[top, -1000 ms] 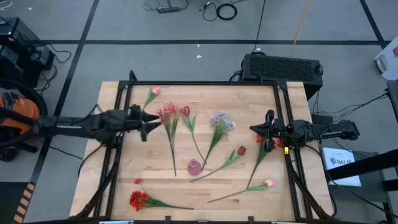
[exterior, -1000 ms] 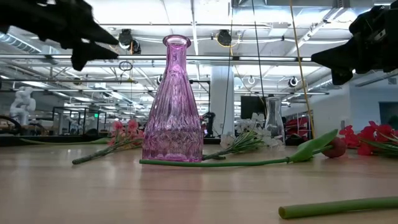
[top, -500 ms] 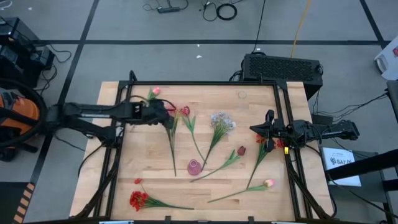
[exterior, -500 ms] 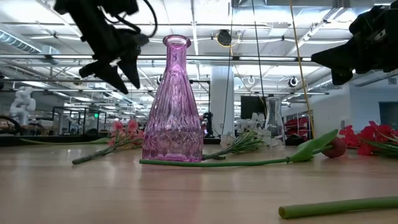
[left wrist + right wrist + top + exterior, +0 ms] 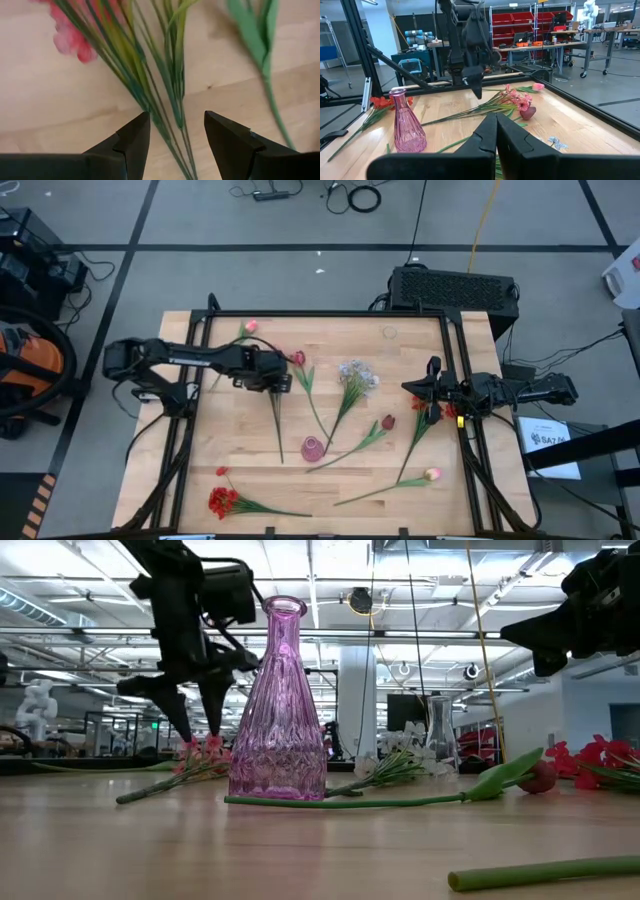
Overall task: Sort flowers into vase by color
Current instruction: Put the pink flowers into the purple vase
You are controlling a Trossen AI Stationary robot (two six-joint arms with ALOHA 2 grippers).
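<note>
My left gripper (image 5: 277,374) is open and points down over the pink spray (image 5: 272,385), its fingers standing on either side of the bundled green stems (image 5: 165,100) without touching them. In the low view it (image 5: 200,730) hangs just above the pink heads (image 5: 200,748). The pink glass vase (image 5: 314,448) stands upright near the table's middle. The other stems lie flat: a red bud (image 5: 298,358), a blue-white spray (image 5: 356,374), another red bud (image 5: 388,422), a pink bud (image 5: 432,474) and a red spray (image 5: 222,501). My right gripper (image 5: 407,388) is shut and waits above the right-hand red spray (image 5: 432,408).
A clear glass vase (image 5: 389,333) stands near the far edge. Another pink bud (image 5: 250,326) lies at the far left. A black frame (image 5: 452,350) borders the table. Bare wood (image 5: 240,440) shows between the pink spray and the left rail.
My left gripper has swung toward the table's right, tipped from level to pointing down, and come down over the pink spray's stems. It has stayed open. The flowers and the vase have not moved.
</note>
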